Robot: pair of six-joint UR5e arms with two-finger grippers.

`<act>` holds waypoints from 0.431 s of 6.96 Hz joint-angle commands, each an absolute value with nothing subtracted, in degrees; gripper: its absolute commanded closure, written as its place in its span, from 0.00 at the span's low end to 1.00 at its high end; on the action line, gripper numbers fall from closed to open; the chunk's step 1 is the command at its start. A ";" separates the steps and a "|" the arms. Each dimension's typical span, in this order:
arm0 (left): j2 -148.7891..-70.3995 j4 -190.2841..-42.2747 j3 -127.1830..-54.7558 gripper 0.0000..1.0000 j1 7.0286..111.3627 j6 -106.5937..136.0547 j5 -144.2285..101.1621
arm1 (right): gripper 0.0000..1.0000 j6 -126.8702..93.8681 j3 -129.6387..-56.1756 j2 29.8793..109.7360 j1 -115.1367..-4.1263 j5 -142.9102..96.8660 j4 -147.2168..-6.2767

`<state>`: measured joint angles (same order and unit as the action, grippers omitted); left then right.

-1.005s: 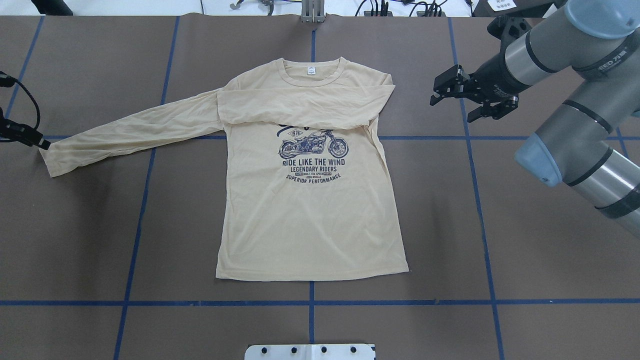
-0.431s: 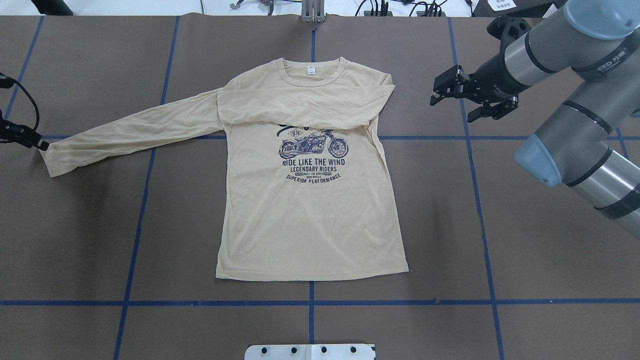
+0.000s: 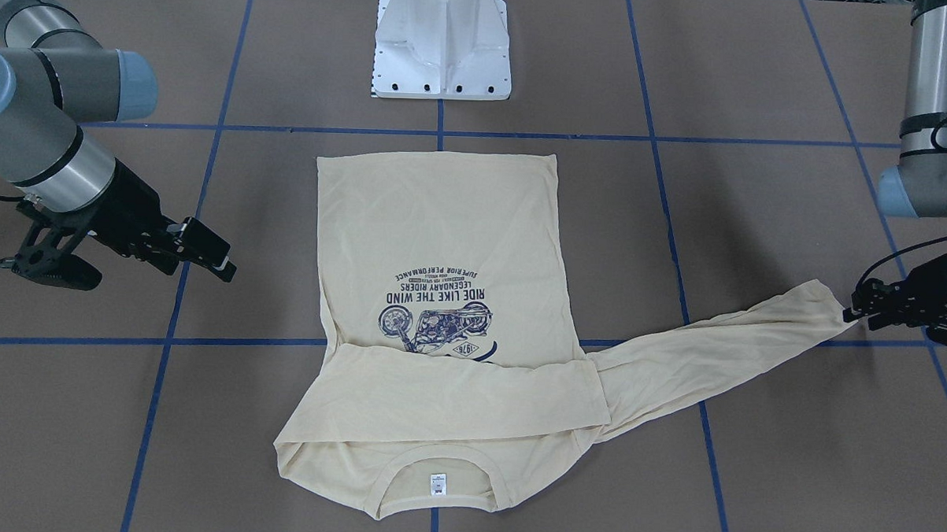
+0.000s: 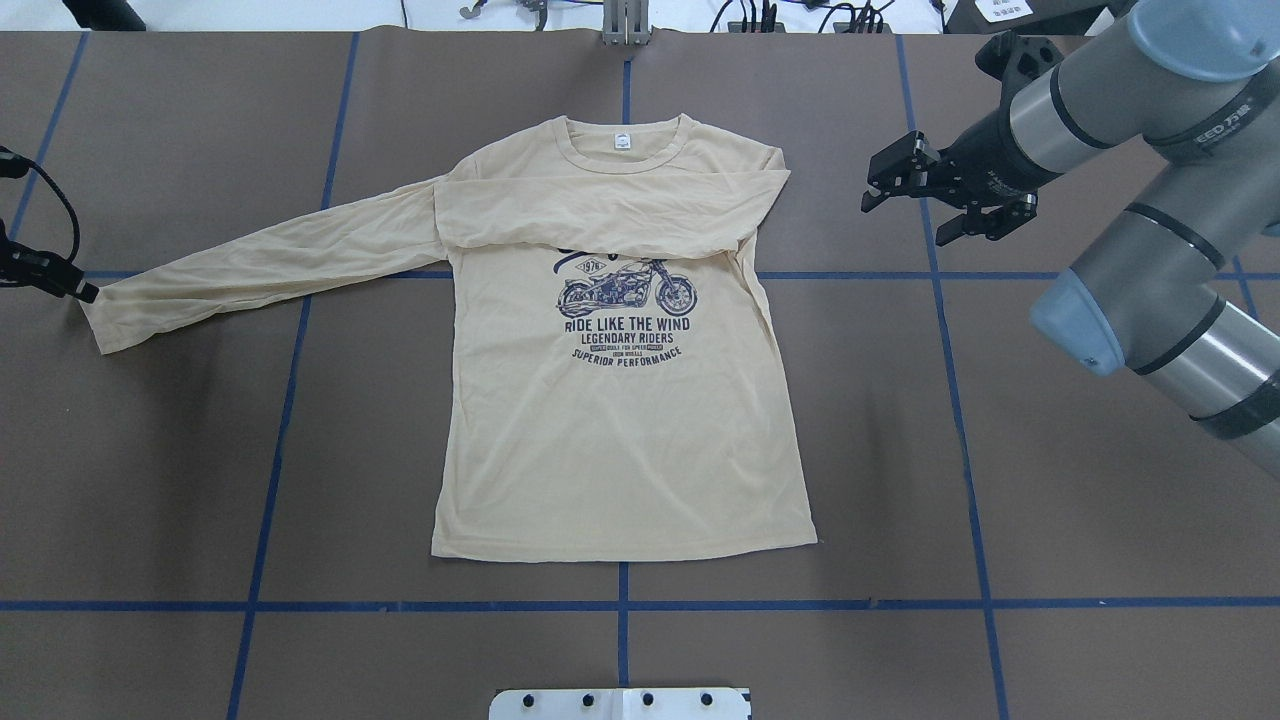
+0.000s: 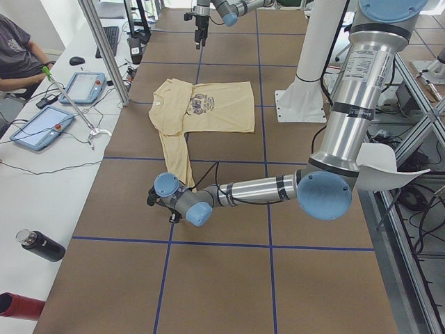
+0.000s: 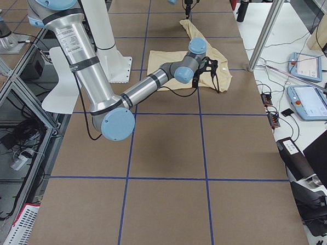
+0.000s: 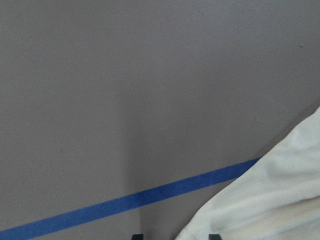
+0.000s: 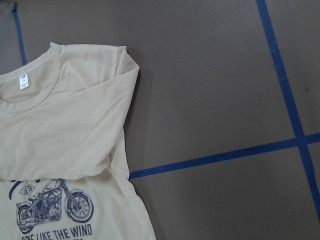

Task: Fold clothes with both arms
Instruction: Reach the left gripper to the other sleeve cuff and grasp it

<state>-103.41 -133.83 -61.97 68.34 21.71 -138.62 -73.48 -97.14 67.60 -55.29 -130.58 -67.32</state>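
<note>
Overhead exterior puts the T-shirt (image 4: 620,420) flat and face-up mid-table, collar toward the far edge, motorcycle print (image 4: 625,300) readable. One sleeve (image 4: 600,215) is folded across the chest, covering the top of the print. The other sleeve (image 4: 260,265) stretches out toward my left arm's side, its cuff touching the left gripper (image 4: 86,291). From the left wrist camera I see two dark fingertips (image 7: 137,236) with a gap between them and the cuff edge reaching in, but I cannot tell whether they pinch it. The right gripper (image 4: 905,215) hangs with its jaws spread wide, holding nothing, near the folded shoulder but apart from it. Blue tape lines (image 4: 960,400) grid the brown table (image 4: 1050,480).
</note>
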 commanded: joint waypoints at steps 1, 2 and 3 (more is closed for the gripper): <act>-103.45 -133.86 -61.70 0.53 68.29 21.71 -138.69 | 0.02 -73.48 -97.12 67.59 -55.28 -130.61 -67.32; -103.45 -133.86 -61.70 0.54 68.29 21.71 -138.78 | 0.02 -73.48 -97.12 67.59 -55.28 -130.61 -67.32; -103.45 -133.86 -61.35 0.59 68.20 21.62 -138.78 | 0.02 -73.48 -97.12 67.59 -55.28 -130.61 -67.32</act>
